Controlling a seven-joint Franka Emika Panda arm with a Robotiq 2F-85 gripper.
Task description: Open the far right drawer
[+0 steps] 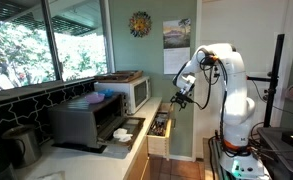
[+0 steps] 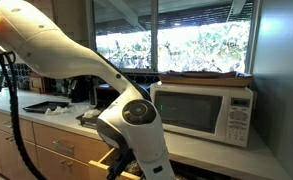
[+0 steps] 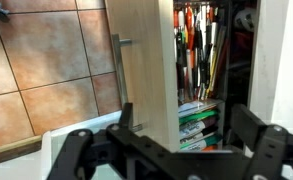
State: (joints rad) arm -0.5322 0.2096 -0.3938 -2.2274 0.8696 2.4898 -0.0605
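Exterior views both show the big white robot arm (image 1: 233, 85) beside the front edge of the long pale kitchen counter (image 1: 98, 162), with a white boxy microwave (image 1: 134, 92) near its far end. The far right drawer (image 1: 158, 128), shallow and of light tan wood, sticks out open from under that front edge, below the microwave end. The black metal gripper (image 3: 161, 145) hangs over it, fingers spread wide and holding nothing, with the drawer's flat front between them and pens and markers (image 3: 198, 50) inside.

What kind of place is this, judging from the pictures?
Most likely a home kitchen: a microwave and a toaster oven stand on the counter, and the open far right drawer holds pens and markers.
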